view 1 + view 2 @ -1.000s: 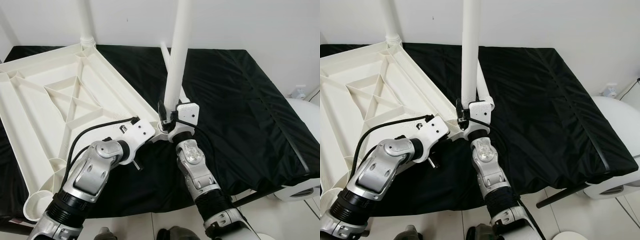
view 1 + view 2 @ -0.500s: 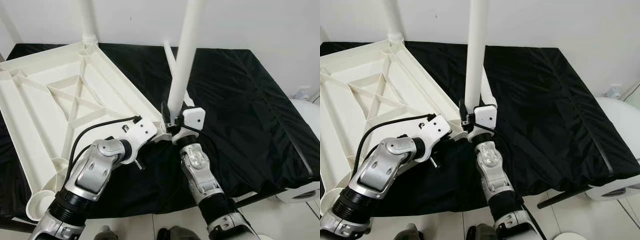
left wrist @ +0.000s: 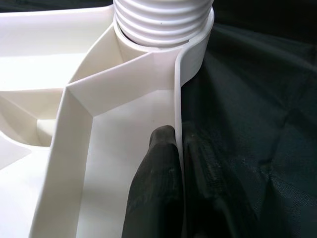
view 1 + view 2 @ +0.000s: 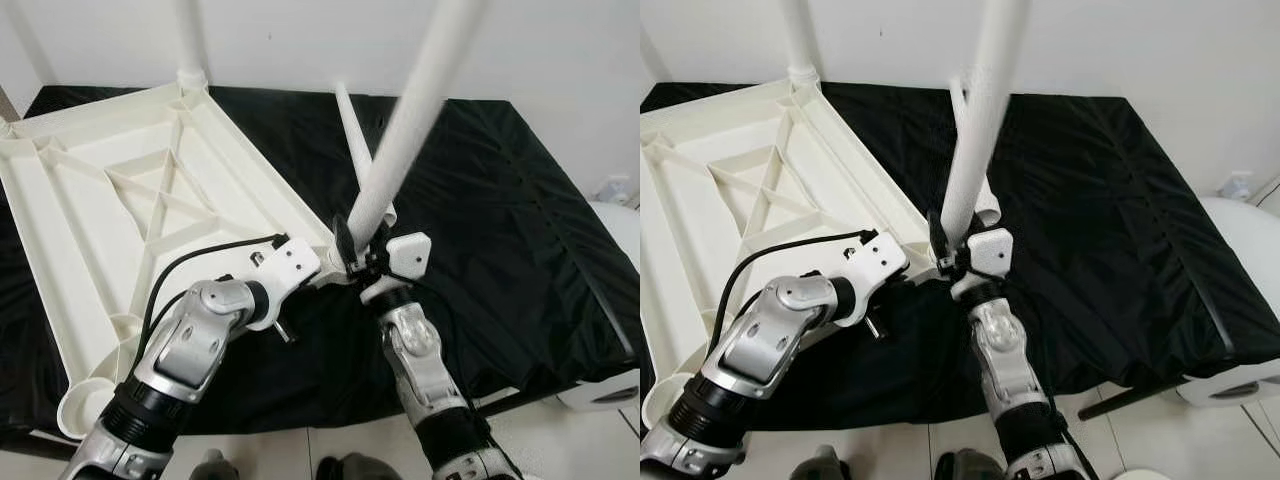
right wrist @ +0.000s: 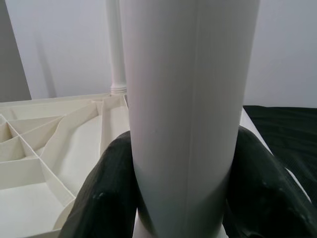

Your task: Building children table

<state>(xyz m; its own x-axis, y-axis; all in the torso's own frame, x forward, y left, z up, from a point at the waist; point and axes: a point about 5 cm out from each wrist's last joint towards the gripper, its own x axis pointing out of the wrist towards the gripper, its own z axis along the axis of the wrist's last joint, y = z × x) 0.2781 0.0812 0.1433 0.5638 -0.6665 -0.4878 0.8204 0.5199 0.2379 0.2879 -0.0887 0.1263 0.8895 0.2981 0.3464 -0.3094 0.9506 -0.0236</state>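
- Tabletop (image 4: 120, 200), white plastic, lies upside down with ribs up, filling the left half of the head frames, on a black cloth (image 4: 500, 220) over the desk.
- One leg (image 4: 188, 35) already stands in the far corner socket, upper left of frame, upright.
- Second leg (image 4: 410, 130) is held by the right gripper (image 4: 362, 255) at frame centre; the leg tilts up toward the upper right, top blurred.
- Right fingers (image 5: 104, 198) are clamped on either side of that leg near its lower end; wrist view shows both pads tight on the white tube.
- Lower end of the held leg sits right at the tabletop's near right corner; can't tell if the thread has engaged.
- Left gripper (image 3: 181, 168) is at the same corner, just left of the right one, fingers closed on the thin rim wall: one finger inside the rim, the other outside against the cloth.
- Left wrist view shows the threaded leg end (image 3: 163, 20) seated in the corner socket just beyond the fingers.
- A third leg (image 4: 352, 125) lies flat on the cloth behind the held one, pointing to the top of frame.
- White rounded object (image 4: 610, 390) at the lower right edge, off the desk.
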